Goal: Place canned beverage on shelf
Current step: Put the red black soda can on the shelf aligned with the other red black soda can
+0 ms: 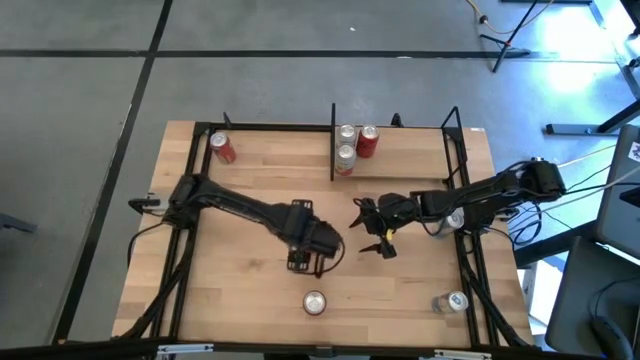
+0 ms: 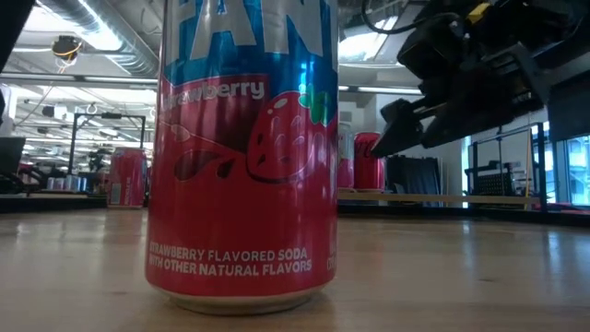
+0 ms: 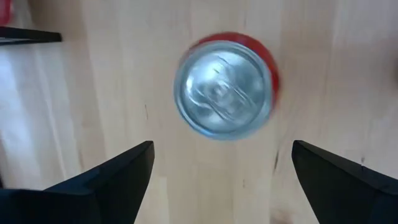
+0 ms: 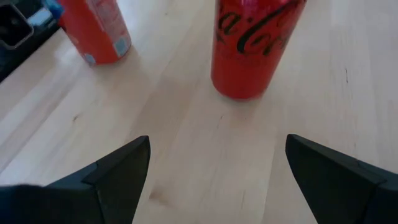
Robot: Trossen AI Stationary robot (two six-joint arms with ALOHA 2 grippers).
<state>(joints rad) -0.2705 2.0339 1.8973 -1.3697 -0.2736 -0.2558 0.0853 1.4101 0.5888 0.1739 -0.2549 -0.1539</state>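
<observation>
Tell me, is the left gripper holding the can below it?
No, the left gripper is open, with the can standing untouched on the table beyond its fingers.

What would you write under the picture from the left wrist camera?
Left gripper hangs open above a red can standing upright on the wooden table.

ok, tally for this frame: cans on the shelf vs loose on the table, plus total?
Cans at the back, on the shelf: 3 (all by the divider)
Cans loose on the table: 5 (back left, front centre, front right, under the left gripper, by the right arm)
Total: 8 cans
</observation>
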